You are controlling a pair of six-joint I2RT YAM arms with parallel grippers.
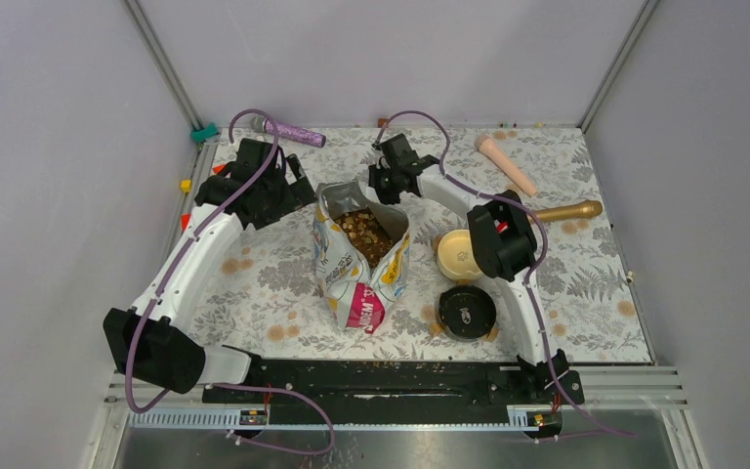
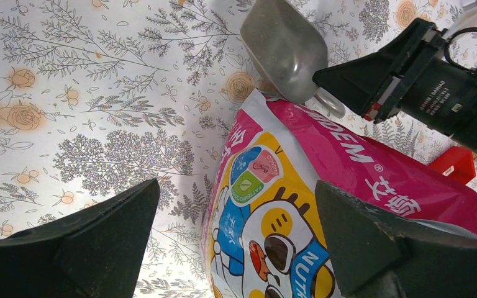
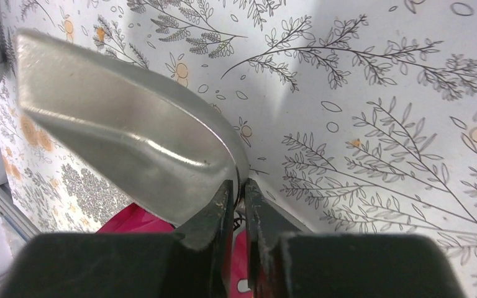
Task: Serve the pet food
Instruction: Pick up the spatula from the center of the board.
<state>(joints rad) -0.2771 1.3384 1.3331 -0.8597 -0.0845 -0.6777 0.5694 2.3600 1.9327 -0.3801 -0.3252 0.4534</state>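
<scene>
The pet food [image 1: 366,236] is a heap of brown and orange kibble inside an open, colourful bag [image 1: 361,278] at the table's middle. My left gripper [image 1: 298,195] is at the bag's upper left. In the left wrist view it [image 2: 236,186] is open, and the bag's printed side [image 2: 286,211] shows between and beyond its fingers. My right gripper [image 1: 391,181] is just behind the bag's mouth. In the right wrist view it [image 3: 237,186] is shut on the rear edge of an empty metal scoop [image 3: 130,136]. The scoop also shows in the left wrist view [image 2: 286,43].
A cream bowl [image 1: 459,252] and a round black dish [image 1: 466,311] sit right of the bag, under my right arm. A purple-handled tool [image 1: 288,130], a beige tool [image 1: 506,161] and a gold handle [image 1: 566,210] lie at the back.
</scene>
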